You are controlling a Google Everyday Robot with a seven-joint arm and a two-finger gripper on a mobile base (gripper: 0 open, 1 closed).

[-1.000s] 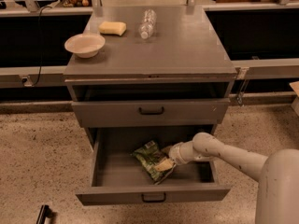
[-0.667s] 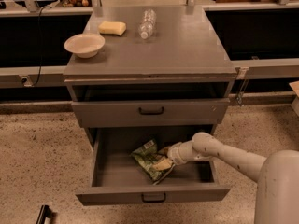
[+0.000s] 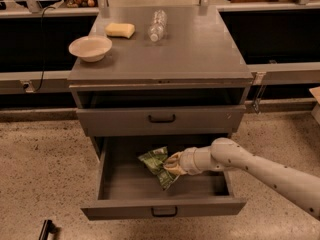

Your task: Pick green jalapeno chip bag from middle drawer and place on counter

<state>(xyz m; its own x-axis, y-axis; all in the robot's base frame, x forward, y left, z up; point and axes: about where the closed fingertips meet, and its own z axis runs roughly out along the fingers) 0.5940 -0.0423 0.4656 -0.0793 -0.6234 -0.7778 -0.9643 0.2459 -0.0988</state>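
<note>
In the pulled-out matt-grey metal middle drawer (image 3: 122, 181), the wrinkly, glossy green foil chip bag (image 3: 156, 160) is being lifted off the flat floor. The robot's pale hand (image 3: 172, 164) is against the bag's right edge, having closed and risen over the last second; it grips the bag, so the lift seems under way. Beyond, the smooth grey tabletop (image 3: 200, 49) carries a round cream bowl (image 3: 90, 47), a yellow sponge (image 3: 120, 30) and a clear plastic bottle (image 3: 157, 26).

One camera, high and in front of the counter (image 3: 190, 49), looking down and forward, fairly near, arm (image 3: 270, 171) entering from lower right, gripper (image 3: 171, 164) low inside the open middle drawer (image 3: 125, 184)
</note>
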